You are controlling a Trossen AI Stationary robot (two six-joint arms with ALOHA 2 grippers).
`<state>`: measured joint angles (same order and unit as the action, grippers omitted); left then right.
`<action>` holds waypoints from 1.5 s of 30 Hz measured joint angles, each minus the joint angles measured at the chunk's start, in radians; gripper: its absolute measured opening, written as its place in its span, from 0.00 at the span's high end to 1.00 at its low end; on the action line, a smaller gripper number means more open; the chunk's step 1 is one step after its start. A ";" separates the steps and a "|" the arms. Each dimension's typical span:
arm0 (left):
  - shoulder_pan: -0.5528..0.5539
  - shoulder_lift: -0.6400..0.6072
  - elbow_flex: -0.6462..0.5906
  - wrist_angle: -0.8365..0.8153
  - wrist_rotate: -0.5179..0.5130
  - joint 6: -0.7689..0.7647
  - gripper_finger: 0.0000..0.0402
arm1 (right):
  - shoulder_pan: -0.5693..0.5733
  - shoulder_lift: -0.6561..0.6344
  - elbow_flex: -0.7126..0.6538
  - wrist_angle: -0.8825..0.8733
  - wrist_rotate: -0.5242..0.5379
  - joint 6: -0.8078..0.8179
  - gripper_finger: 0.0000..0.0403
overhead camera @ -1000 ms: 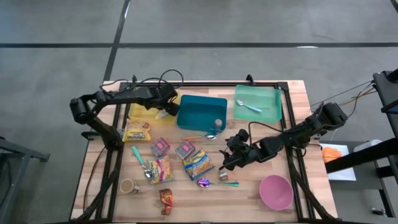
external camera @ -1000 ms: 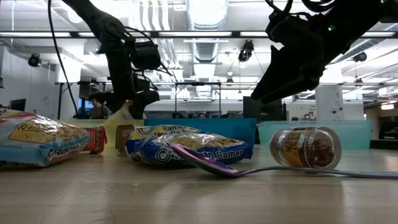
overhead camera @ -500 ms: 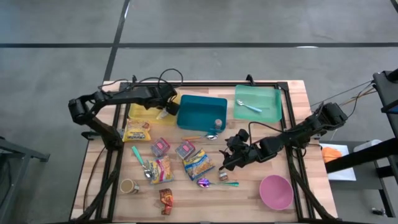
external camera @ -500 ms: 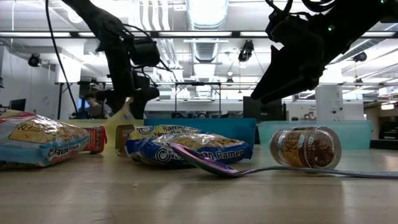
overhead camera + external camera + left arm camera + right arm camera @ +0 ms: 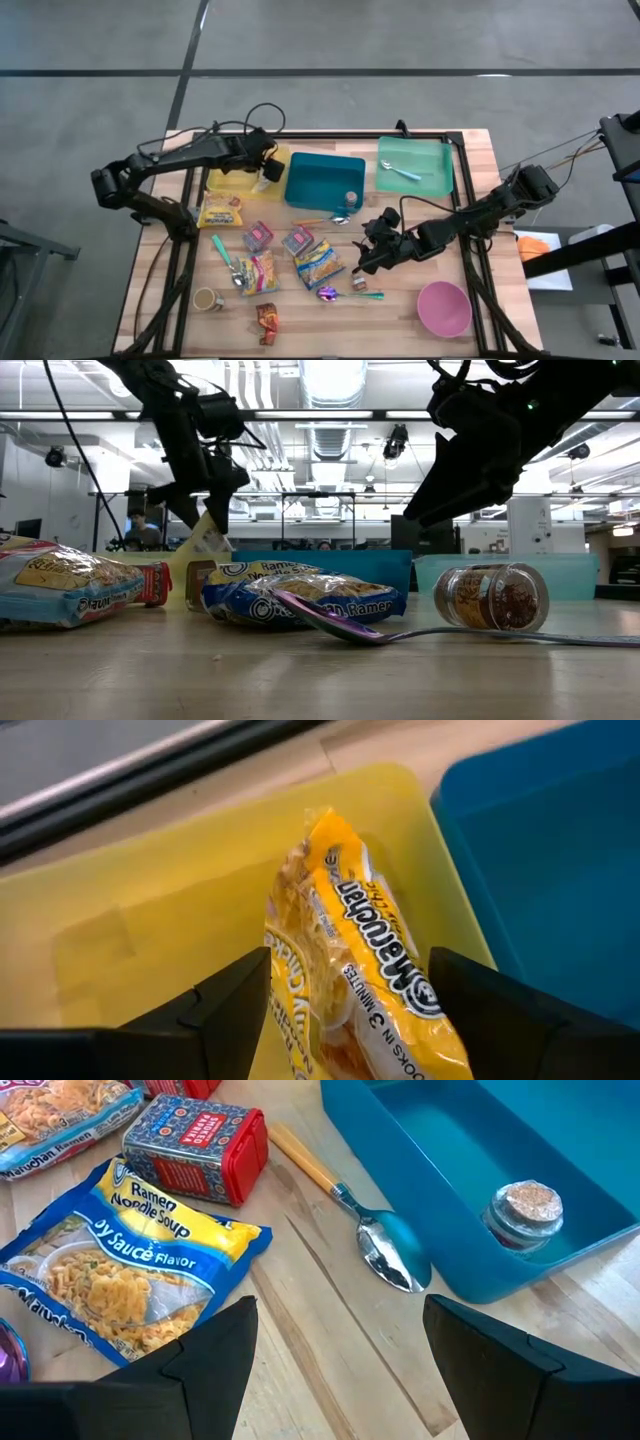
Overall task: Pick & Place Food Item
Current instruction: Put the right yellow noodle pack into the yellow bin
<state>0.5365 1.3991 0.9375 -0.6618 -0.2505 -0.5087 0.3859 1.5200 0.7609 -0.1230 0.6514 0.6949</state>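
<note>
A yellow ramen packet sits between the fingers of my left gripper, over the right part of the yellow tray, next to the teal bin. In the low view the packet slants below that gripper. My right gripper hangs open above mid-table and touches nothing. In its wrist view it has a blue soy-sauce ramen packet and a metal spoon ahead of it. My left gripper is open, with the yellow ramen packet between its two fingers, one on each long side. The fingers slant down from the table's left and the packet reaches on past their tips. It is tilted; its lower end is hidden behind things on the table, so whether it rests on the tray I cannot tell.
The teal bin holds a small jar. A green tray with a spoon stands at the far right. Ramen packets, two tins, a cup and a pink bowl lie on the near half.
My left gripper has gone up above the yellow tray, and its arm has drawn back toward the table's left edge. The yellow ramen packet stands steeper than before.
</note>
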 joint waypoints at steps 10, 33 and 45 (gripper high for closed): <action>-0.001 0.003 -0.001 -0.049 0.045 0.001 0.46 | 0.000 0.000 0.000 0.003 0.000 0.000 0.30; -0.011 0.003 -0.002 -0.035 0.124 -0.012 0.67 | 0.000 0.000 0.000 0.002 0.000 -0.007 0.30; -0.018 0.005 -0.017 -0.064 0.132 -0.049 0.33 | 0.000 0.000 0.000 0.003 0.000 -0.007 0.30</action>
<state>0.5187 1.4039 0.9202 -0.7255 -0.1188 -0.5572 0.3855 1.5204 0.7609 -0.1199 0.6514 0.6880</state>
